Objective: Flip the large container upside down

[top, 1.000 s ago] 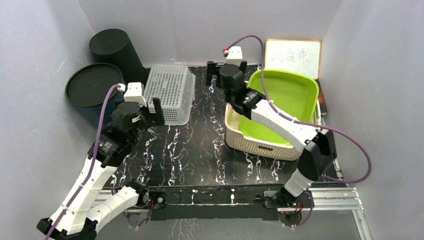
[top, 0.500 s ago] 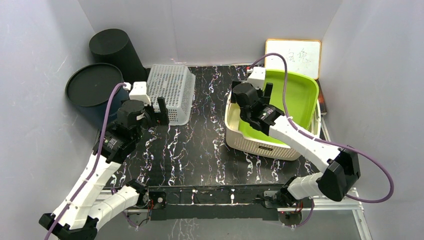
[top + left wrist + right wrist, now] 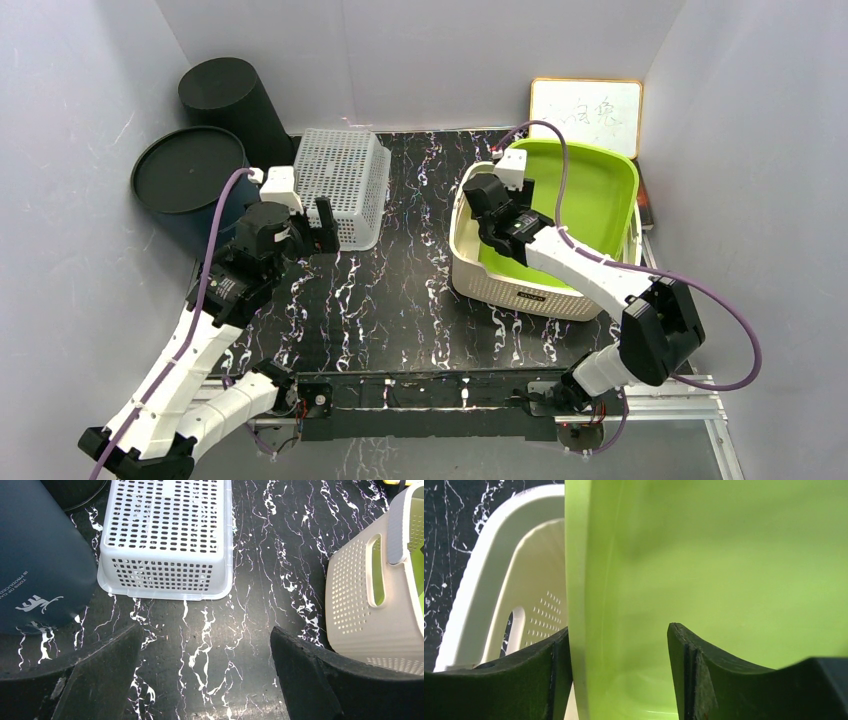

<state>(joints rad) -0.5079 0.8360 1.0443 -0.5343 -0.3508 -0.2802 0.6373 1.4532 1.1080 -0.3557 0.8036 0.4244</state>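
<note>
The right pincer (image 3: 618, 630) stands released astride the rim of the green tub (image 3: 724, 555): one finger outside, next to the cream basket (image 3: 489, 580) that holds the tub, the other inside. The left pincer (image 3: 206, 630) gapes empty above the surface (image 3: 250, 595), with a white basket (image 3: 167, 540) ahead of it.

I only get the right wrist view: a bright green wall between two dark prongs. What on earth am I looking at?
Observer: A green tub sitting inside a cream perforated basket, on the right side of a black marbled table.
Operator: Is that all there is?
Observer: No. A white mesh basket lies upside down at the left rear.
Operator: Is anything reaching for that one?
Observer: The left gripper hovers open just short of it, holding nothing.
</note>
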